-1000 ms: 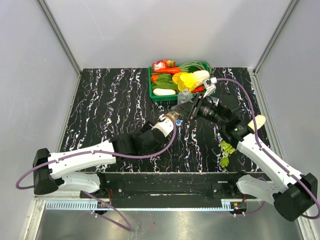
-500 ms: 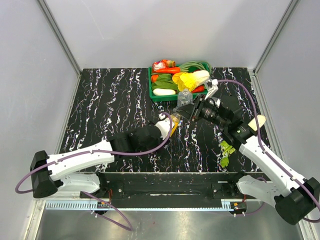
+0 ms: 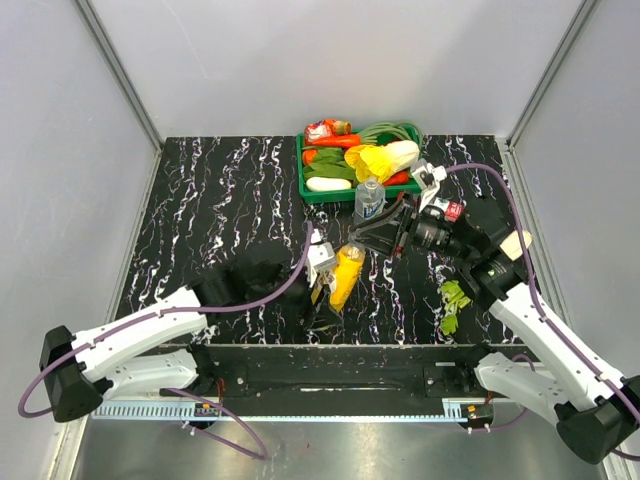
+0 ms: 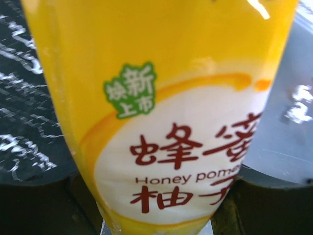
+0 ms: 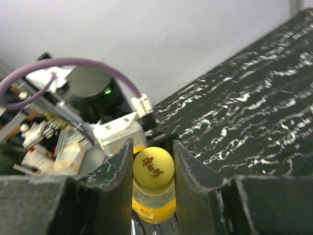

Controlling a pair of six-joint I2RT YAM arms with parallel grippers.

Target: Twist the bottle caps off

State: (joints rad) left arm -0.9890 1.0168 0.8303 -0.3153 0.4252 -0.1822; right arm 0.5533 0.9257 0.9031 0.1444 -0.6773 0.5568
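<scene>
The honey pomelo drink bottle (image 3: 346, 278) with its yellow label (image 4: 161, 122) is held tilted above the table by my left gripper (image 3: 322, 272), which is shut on its body. The label fills the left wrist view. My right gripper (image 5: 153, 161) is shut on the yellow cap (image 5: 153, 168), with one finger touching each side. In the top view the right gripper (image 3: 368, 240) covers the cap. The clear water bottle (image 3: 368, 200) stands upright in front of the tray. A small bottle with a red label (image 3: 448, 210) lies beside my right arm.
A green tray (image 3: 303, 175) full of vegetables stands at the back centre. A loose green vegetable (image 3: 453, 302) lies on the black marbled table under my right arm. White walls close in the table on three sides.
My left arm has pulled back toward the near edge, bringing the honey pomelo drink bottle with it. My right gripper has followed the bottle top up and toward the near edge, still on the cap.
</scene>
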